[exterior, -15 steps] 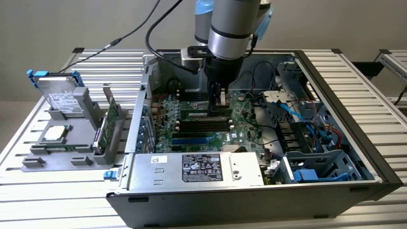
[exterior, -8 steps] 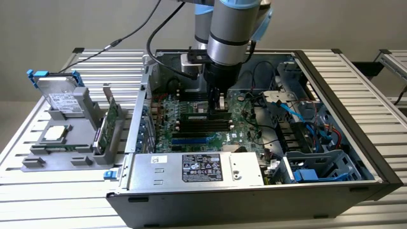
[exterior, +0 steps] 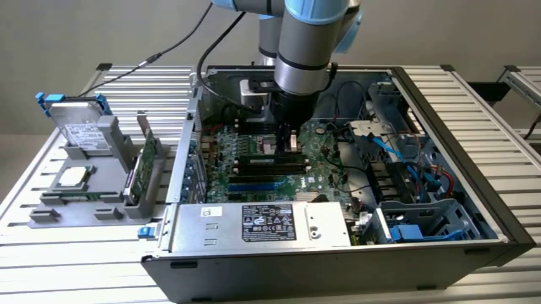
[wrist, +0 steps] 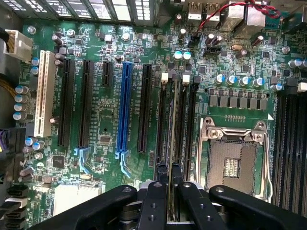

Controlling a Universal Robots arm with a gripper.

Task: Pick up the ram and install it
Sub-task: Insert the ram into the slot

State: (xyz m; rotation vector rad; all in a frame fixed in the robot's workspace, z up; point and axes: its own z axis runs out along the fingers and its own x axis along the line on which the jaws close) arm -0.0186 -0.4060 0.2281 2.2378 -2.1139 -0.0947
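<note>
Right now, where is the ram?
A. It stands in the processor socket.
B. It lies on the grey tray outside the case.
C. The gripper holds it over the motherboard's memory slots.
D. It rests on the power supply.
C: in the wrist view the gripper is shut on the ram, seen edge-on, above the memory slots beside the empty processor socket.

computer case [exterior: 296, 272], motherboard [wrist: 105, 125] with blue slot [wrist: 125, 110], grey holder [exterior: 63, 218] beside case

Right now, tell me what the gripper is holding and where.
The ram, edge-on at the memory slots, pinched across its flat faces by the gripper.
</note>
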